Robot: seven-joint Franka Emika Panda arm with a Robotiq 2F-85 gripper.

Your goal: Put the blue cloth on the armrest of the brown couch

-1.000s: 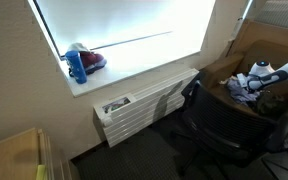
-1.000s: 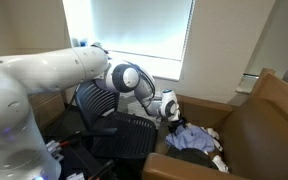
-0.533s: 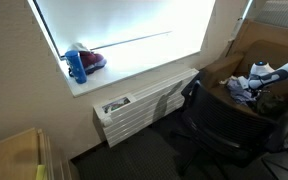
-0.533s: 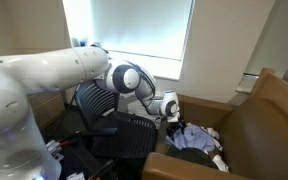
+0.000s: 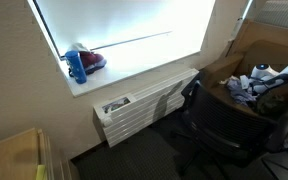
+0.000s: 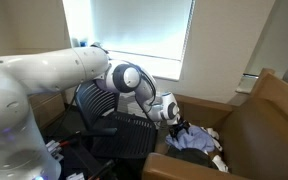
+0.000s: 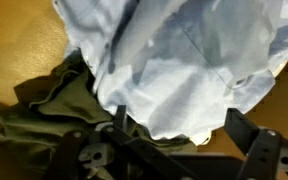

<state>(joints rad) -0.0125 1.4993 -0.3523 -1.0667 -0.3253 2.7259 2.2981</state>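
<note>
The light blue cloth lies crumpled on the brown couch seat, partly over an olive green cloth. It also shows in both exterior views. My gripper is open, its two fingers hanging just above the blue cloth's lower edge, holding nothing. In the exterior views the gripper sits at the near edge of the cloth pile. The brown couch has a broad armrest in the foreground.
A black office chair stands close beside the couch, under the arm. A white radiator sits below the bright window. A blue bottle and a red object stand on the sill.
My gripper has moved down slightly toward the cloth pile. The cloths have not moved.
</note>
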